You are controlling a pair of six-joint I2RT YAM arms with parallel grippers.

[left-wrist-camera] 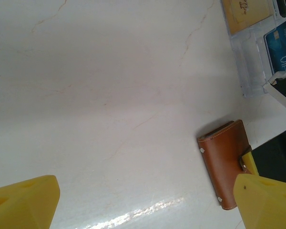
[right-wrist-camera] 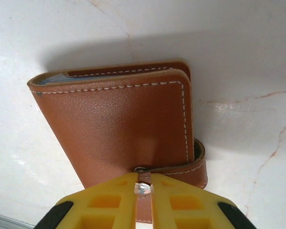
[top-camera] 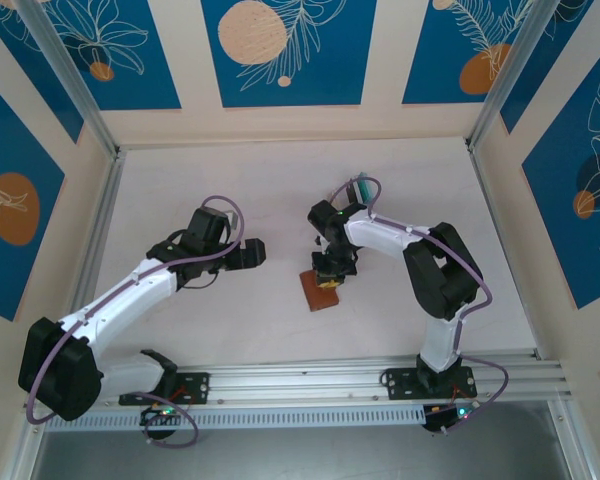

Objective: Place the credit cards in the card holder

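Right jaws pinch the card holder [right-wrist-camera: 119, 129] by its tab [right-wrist-camera: 181, 169]; left jaws, spread, sit left, their camera catching a blue credit card [left-wrist-camera: 280, 47].

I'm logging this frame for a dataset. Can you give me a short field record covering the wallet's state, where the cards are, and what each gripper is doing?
holder: brown leather bifold card holder, folded shut, flat on white table
cards: blue credit card and tan credit card, in clear plastic rack
right gripper: shut on the holder's snap tab
left gripper: open, holding nothing, apart from the holder
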